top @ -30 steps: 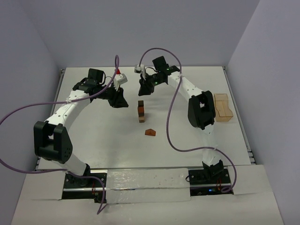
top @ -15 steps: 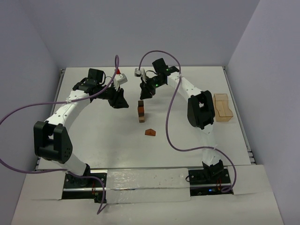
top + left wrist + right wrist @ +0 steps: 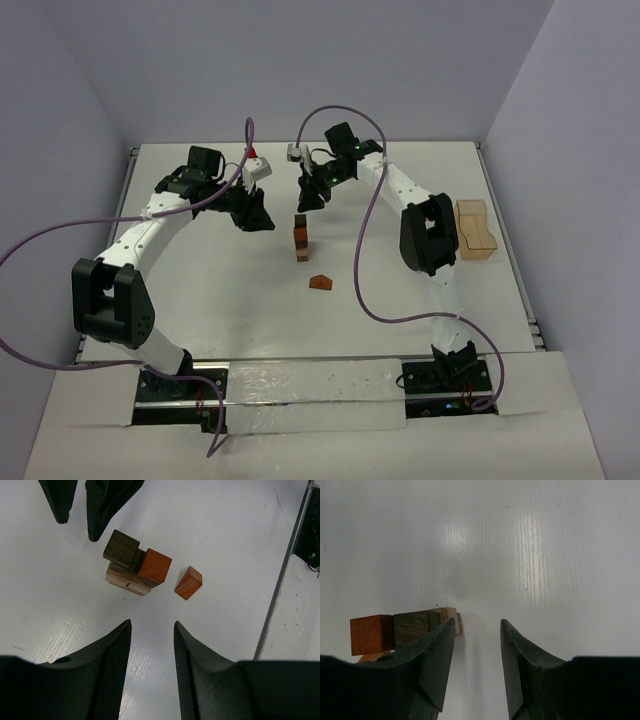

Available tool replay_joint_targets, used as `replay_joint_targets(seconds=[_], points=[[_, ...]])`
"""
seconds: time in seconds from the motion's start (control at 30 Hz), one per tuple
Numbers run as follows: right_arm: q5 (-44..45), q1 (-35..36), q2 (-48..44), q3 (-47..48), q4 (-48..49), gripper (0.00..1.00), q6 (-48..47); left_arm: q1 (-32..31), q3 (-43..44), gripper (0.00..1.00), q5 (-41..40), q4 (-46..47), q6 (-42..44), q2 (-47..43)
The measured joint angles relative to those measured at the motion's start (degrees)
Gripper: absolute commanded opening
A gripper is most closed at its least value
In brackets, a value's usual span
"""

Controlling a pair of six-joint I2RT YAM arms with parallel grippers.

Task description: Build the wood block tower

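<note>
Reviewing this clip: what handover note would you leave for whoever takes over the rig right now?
Left hand: open, empty, to the tower's left.
Right hand: open, empty, on its far side.
Wood block tower: standing, with tan, dark and red blocks stacked; neither hand touches it.
Left to do: the loose reddish block lies apart on the tower's near side, not yet placed.

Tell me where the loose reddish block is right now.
In the top view, the loose reddish block lies on the table, just on the near side of the wood block tower and slightly to its right, apart from it.
</note>
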Motion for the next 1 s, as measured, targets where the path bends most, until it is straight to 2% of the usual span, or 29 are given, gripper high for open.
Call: replay_joint_targets(seconds=[0.73,1.0], points=[[-1.0,0.0,0.0,1.0,-1.3,0.57,-0.3,0.0,0.0,0.47,0.0,0.0,0.1,0.0],[-1.0,0.0,0.0,1.0,-1.8,0.63,-0.6,0.0,0.0,0.47,0.0,0.0,0.1,0.0]])
